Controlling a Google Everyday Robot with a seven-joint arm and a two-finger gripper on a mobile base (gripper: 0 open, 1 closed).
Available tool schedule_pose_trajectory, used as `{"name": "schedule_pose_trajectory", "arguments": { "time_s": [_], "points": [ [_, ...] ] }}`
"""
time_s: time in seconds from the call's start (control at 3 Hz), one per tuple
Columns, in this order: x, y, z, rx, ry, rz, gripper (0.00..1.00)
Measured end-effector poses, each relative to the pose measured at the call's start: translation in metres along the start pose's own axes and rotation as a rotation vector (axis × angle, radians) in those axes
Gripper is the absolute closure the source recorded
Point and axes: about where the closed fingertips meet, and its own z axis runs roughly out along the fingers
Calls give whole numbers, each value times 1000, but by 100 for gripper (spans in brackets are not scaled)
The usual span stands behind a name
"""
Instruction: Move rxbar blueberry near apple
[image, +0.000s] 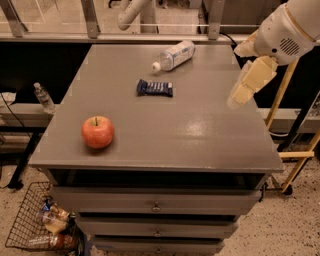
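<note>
The rxbar blueberry (155, 88), a flat dark navy bar, lies on the grey table top (200, 135), a little behind the middle. The apple (98, 132), red-orange with a short stem, stands near the front left of the table, well apart from the bar. My gripper (241, 92) hangs above the table's right side on the white arm (290, 30), to the right of the bar and not touching anything.
A clear plastic water bottle (173, 55) lies on its side at the back of the table, behind the bar. The table has drawers (156, 205) in front. A wire basket (42, 225) with items sits on the floor at the left. A wooden stand (295, 155) is at the right.
</note>
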Motion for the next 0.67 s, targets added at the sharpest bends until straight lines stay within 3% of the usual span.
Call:
{"name": "schedule_pose_trajectory", "arguments": {
  "time_s": [0.33,0.67],
  "points": [
    [0,0,0,0,1,-1,0],
    [-18,-20,29,12,-58,-2,0]
  ]
}}
